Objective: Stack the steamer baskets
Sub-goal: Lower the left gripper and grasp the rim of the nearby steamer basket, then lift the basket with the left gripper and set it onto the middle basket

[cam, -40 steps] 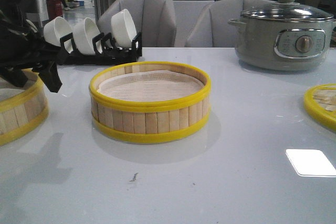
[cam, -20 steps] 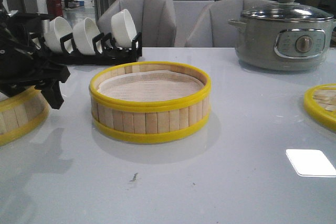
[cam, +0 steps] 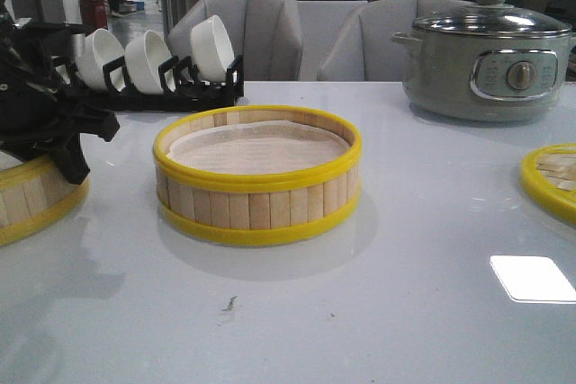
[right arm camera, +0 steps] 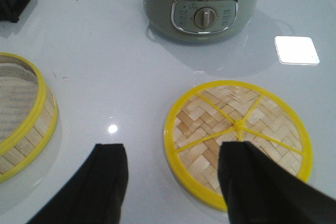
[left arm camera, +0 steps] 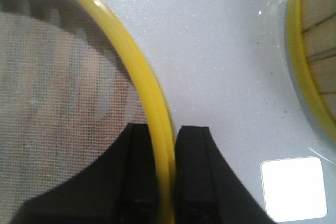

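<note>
Grey chairs stand behind a glossy white surface (cam: 405, 312), where one basket (cam: 256, 177) sits at the centre and a second basket (cam: 31, 195) lies at the left edge, its yellow rim pinched between the closed jaws of the left gripper (left arm camera: 167, 166), one inside the wall and one outside. Off to the right the woven lid (right arm camera: 239, 140) lies flat under the right gripper (right arm camera: 170, 182), whose jaws hang open above it, near a grey-green pot (cam: 486, 56), while bowls in a black rack (cam: 153, 65) stand at the back left
</note>
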{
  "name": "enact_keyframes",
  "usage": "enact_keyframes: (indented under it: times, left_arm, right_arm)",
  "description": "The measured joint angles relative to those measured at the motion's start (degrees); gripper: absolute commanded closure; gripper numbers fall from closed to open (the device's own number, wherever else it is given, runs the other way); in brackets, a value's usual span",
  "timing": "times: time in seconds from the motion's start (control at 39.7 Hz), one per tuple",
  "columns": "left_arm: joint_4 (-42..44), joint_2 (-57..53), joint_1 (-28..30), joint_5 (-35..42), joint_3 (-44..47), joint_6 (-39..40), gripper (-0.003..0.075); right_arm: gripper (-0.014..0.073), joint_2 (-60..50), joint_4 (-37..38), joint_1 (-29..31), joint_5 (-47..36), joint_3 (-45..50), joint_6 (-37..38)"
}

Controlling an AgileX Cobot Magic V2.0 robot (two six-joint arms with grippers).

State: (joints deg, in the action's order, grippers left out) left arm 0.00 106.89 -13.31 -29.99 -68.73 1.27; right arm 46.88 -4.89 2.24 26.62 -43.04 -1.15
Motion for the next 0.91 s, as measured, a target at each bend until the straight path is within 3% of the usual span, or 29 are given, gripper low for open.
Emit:
enact_keyframes:
  times: [0.35,0.63,0.91]
  left_arm:
    - [-0.6,0.0,-3.2,-9.6,-12.2,0.0,0.0634]
    - [-0.6,0.0,-11.5,-13.6,-21.5,0.0,0.0634]
    - [-1.0,0.0,-20.4,-14.8,-24.3,0.0,0.0634]
  right_arm:
    - [0.0099,0.0,-0.1,0.0,0.0,0.0,0.0]
    - [0.0099,0.0,-0.1,0.0,0.0,0.0,0.0]
    - [0.0099,0.0,-0.1,0.0,0.0,0.0,0.0]
